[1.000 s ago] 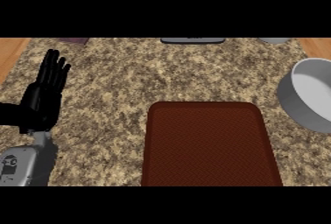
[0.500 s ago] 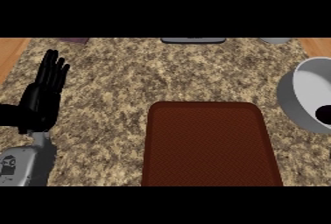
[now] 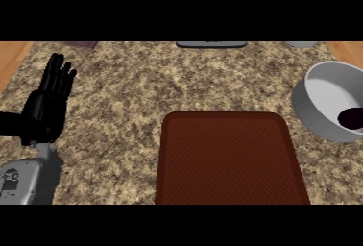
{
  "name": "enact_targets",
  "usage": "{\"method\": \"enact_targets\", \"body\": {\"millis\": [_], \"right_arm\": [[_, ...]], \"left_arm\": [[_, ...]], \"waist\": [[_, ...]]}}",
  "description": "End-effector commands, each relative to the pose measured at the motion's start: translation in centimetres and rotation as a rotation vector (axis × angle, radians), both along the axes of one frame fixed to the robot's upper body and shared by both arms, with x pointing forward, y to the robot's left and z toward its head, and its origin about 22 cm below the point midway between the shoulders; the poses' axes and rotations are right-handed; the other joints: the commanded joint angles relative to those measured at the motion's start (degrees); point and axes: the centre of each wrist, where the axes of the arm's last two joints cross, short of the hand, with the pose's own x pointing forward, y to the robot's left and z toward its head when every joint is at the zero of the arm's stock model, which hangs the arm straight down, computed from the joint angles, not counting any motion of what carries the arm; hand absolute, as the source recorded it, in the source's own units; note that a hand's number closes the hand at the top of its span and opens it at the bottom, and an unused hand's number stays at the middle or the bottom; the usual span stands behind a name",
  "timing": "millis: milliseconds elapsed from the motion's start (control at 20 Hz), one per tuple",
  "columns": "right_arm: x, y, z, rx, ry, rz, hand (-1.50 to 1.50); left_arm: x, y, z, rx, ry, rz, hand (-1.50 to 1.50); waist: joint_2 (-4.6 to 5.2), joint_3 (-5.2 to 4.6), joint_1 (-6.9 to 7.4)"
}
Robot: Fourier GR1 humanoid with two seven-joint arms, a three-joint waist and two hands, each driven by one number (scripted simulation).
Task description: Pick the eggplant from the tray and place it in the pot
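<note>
A dark purple eggplant (image 3: 351, 118) lies inside the grey pot (image 3: 315, 108) at the right edge of the head view, only partly showing. The brown tray (image 3: 230, 158) sits in the lower middle of the counter with nothing on it. My left hand (image 3: 48, 103) rests open at the left, fingers straight and pointing up, far from the tray and the pot. My right hand shows nowhere in the view.
The speckled stone counter (image 3: 142, 81) has wooden strips at its far left and far right. A dark flat object (image 3: 211, 44) and a grey round thing (image 3: 303, 44) lie at the back edge. A purple item (image 3: 81, 44) sits at the back left.
The eggplant has appeared inside the pot at the right edge and sits slightly higher now than half a second ago. My left hand has not moved.
</note>
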Motion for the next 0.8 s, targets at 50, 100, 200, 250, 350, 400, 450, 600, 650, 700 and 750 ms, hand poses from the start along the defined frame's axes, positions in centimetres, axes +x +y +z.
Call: {"method": "enact_targets", "body": {"millis": [50, 100, 200, 250, 350, 400, 450, 600, 650, 700, 750], "right_arm": [[-1.5, 0.5, 1.0, 0.012, -0.229, -0.068, -1.50], [-2.3, -0.2, 1.7, 0.011, -0.284, -0.094, -1.50], [-2.7, -0.4, 1.9, 0.023, -0.334, -0.075, -1.50], [-3.8, 1.5, 0.0, -0.005, -0.340, -0.076, -1.50], [-6.1, -1.4, 3.6, -0.030, -0.382, -0.089, -1.50], [-7.5, 1.4, 2.1, -0.053, -0.394, -0.115, -1.50], [-9.5, 0.1, 0.5, -0.074, -0.404, -0.137, -1.50], [-11.4, -0.1, 0.4, -0.089, -0.460, -0.146, -1.50], [-13.1, -0.3, 0.9, -0.084, -0.466, -0.137, -1.50], [-14.0, 0.9, 1.8, -0.086, -0.461, -0.128, -1.50], [-14.6, 1.1, 0.1, -0.072, -0.496, -0.156, -1.50]], "left_arm": [[0.4, -0.5, 0.4, -0.003, -0.004, -0.001, 0.00], [-0.9, 0.9, -1.1, -0.001, 0.014, 0.021, 0.00], [0.6, 0.0, 0.7, 0.007, 0.012, 0.007, 0.00], [0.6, 1.6, -1.0, 0.010, -0.008, 0.022, 0.00], [1.8, 1.0, 0.9, -0.001, 0.007, 0.014, 0.00], [-0.1, -0.7, -0.4, 0.003, 0.011, -0.003, 0.00], [0.0, 0.7, 0.1, 0.000, 0.008, 0.024, 0.00], [0.0, 0.6, 0.7, 0.004, 0.020, 0.010, 0.00], [-0.5, 0.4, 0.1, -0.004, 0.000, 0.010, 0.00], [-0.8, 0.7, -0.7, 0.020, -0.007, 0.015, 0.00], [0.8, -0.2, -0.2, -0.011, 0.002, 0.004, 0.00]], "waist": [[-0.18, -0.02, -0.50], [-0.25, -0.04, -0.41], [-0.13, 0.00, -0.50], [-0.06, -0.04, -0.62], [-0.15, -0.05, -1.12], [-0.29, -0.07, -0.71], [-0.25, -0.01, -0.84], [-0.17, 0.00, -0.48], [-0.21, -0.01, -0.61], [-0.17, -0.05, -0.56], [-0.11, -0.02, -0.82]]}}
